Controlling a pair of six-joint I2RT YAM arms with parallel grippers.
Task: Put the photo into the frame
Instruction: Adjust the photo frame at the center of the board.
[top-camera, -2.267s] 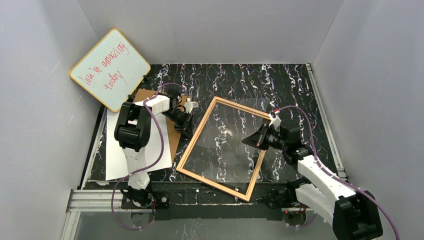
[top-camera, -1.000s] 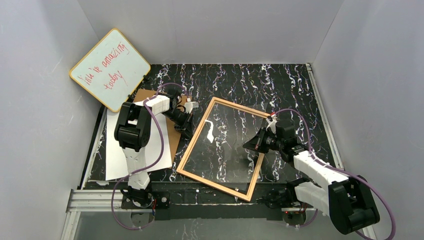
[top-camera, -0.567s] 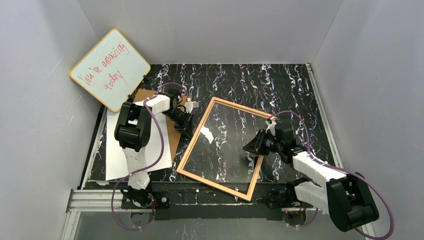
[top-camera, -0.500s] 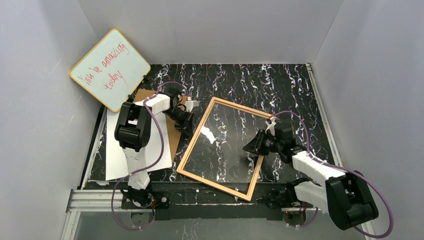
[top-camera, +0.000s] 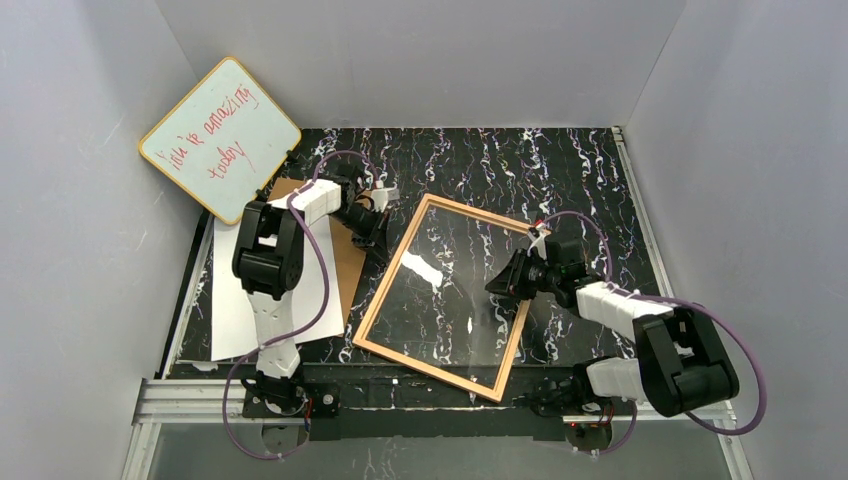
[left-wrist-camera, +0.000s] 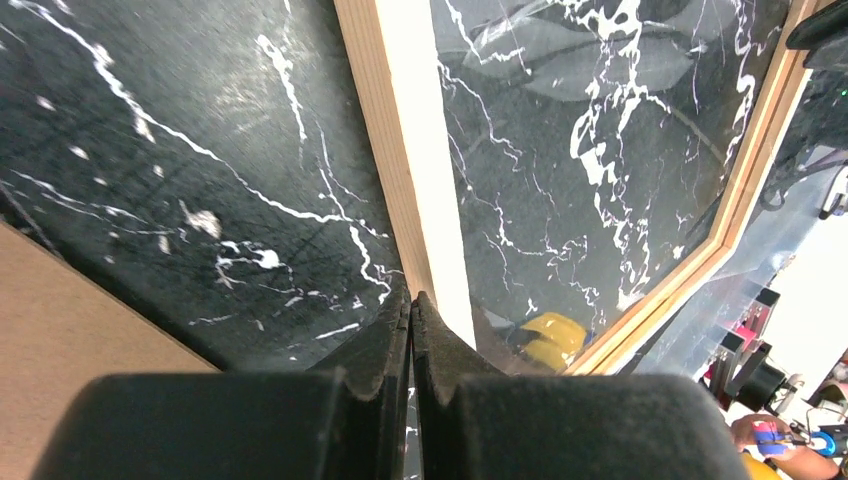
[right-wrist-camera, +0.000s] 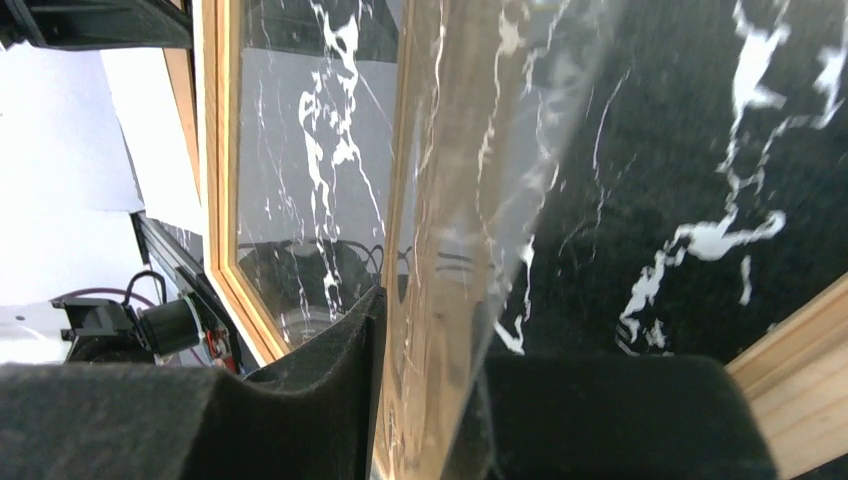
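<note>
One photo (top-camera: 228, 318): white back up, flat on the table (top-camera: 580, 180) just left of the frame, beneath the left arm; it overlaps the backing board, and I cannot tell which lies on top.
Handling: probably light, thin, floppy and slick, easily creased.
Where to hold: likely a free corner or edge on the side nearest the frame, not mid-sheet.
Frame (top-camera: 428, 372): flat and skewed on the table, no photo in it.
Clear pane (right-wrist-camera: 450, 200): at the frame's right rail, its edge runs up between the right gripper's pads.
Right gripper (top-camera: 495, 286): closing on that pane edge, not yet clamped.
Left gripper (left-wrist-camera: 411, 300): pressed closed, empty, tips at the outer edge of the frame's left rail.
Backing board (top-camera: 347, 270): brown, just left of the frame.
Whiteboard (top-camera: 220, 140): well left of the frame, leaning on the wall.
</note>
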